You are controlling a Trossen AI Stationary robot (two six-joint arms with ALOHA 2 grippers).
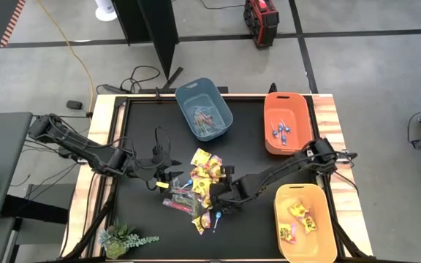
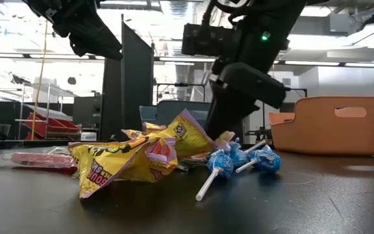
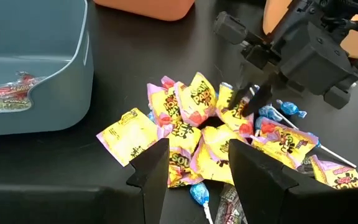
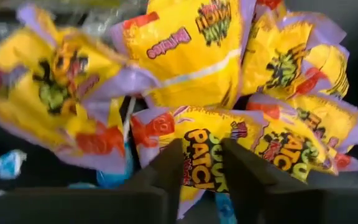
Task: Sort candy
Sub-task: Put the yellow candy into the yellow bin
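The candy pile (image 1: 199, 184) lies mid-table: yellow packets with red print, blue lollipops (image 2: 239, 159) and pinkish sticks (image 1: 177, 201). My right gripper (image 1: 221, 196) comes in from the table's right and is down in the pile's right side, closing on a yellow packet (image 4: 202, 158). My left gripper (image 1: 168, 180) hovers open at the pile's left edge; in the left wrist view its fingers (image 3: 151, 174) frame the packets (image 3: 185, 134) without touching them. That view also shows my right gripper (image 3: 246, 102) on the pile's far side. My right gripper is closing to pinch a yellow packet by its printed middle (image 4: 202, 149) between its two fingers (image 4: 166, 171), slanting down from the table's right. The packet still lies among the other packets on the pile. How far back it reaches between the fingers does not show.
A blue-grey bin (image 1: 203, 108) holding pinkish sticks stands at the far edge. An orange bin (image 1: 287, 120) with blue lollipops stands far right. A light orange bin (image 1: 305, 223) with yellow packets stands near right. A small plant (image 1: 123, 237) sits at the near left corner.
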